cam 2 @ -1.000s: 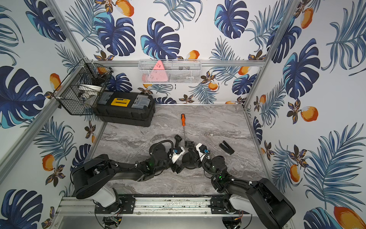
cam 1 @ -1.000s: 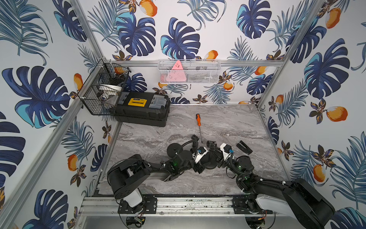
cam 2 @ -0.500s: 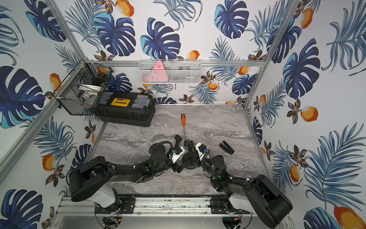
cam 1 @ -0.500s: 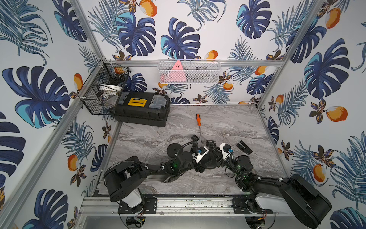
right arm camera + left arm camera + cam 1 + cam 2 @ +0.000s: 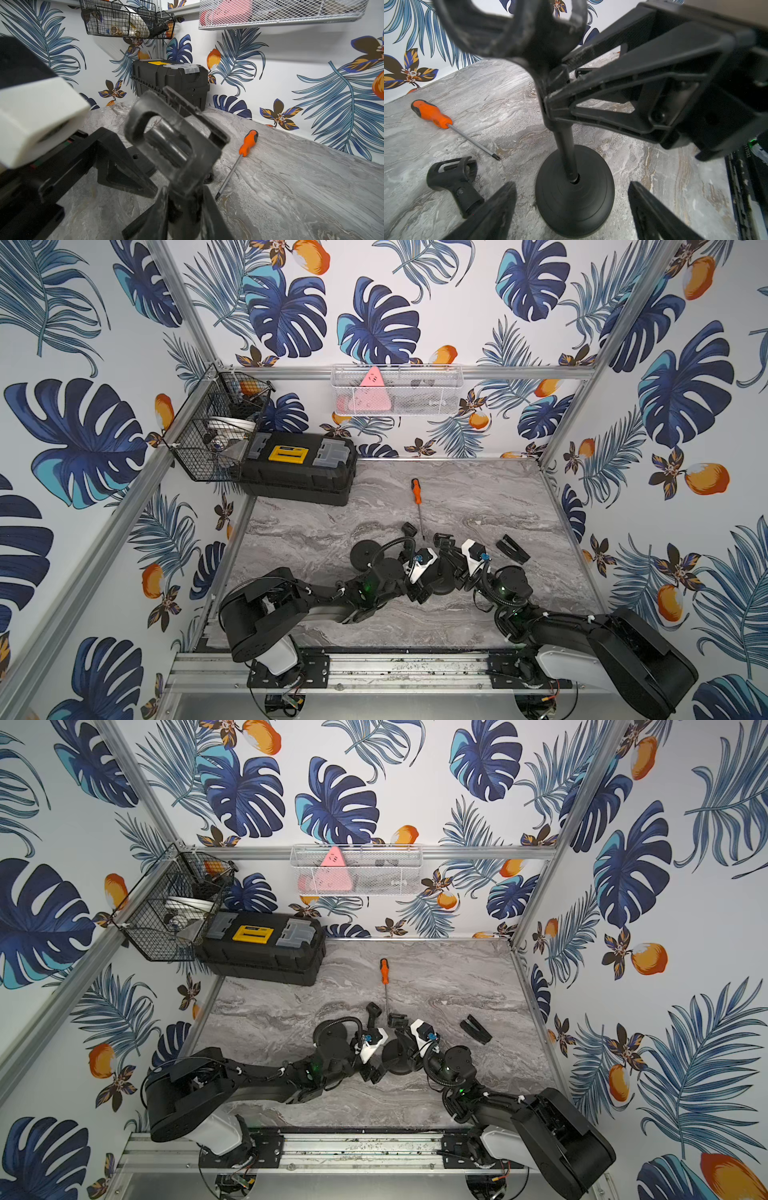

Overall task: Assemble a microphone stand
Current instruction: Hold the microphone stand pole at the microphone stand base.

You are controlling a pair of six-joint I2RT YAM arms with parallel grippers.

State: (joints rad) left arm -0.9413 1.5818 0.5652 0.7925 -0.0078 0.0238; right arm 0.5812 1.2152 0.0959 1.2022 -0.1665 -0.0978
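Right claw (image 5: 550, 106) clamped on the pole (image 5: 564, 145) of the stand (image 5: 397, 1063), just below its top holder (image 5: 172, 145). Stand upright, round base (image 5: 575, 205) front-centre on the desk (image 5: 478, 506). Left claw (image 5: 571, 184) wide, fingers (image 5: 500, 209) either side of the base, clear of it. Screwdriver (image 5: 431, 114) and loose clip (image 5: 454, 182) nearby.

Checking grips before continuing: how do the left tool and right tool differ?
The left tool is open and empty; the right tool is shut on the pole. The left tool faces the round base; the right tool grips just under the clip. Both are black.
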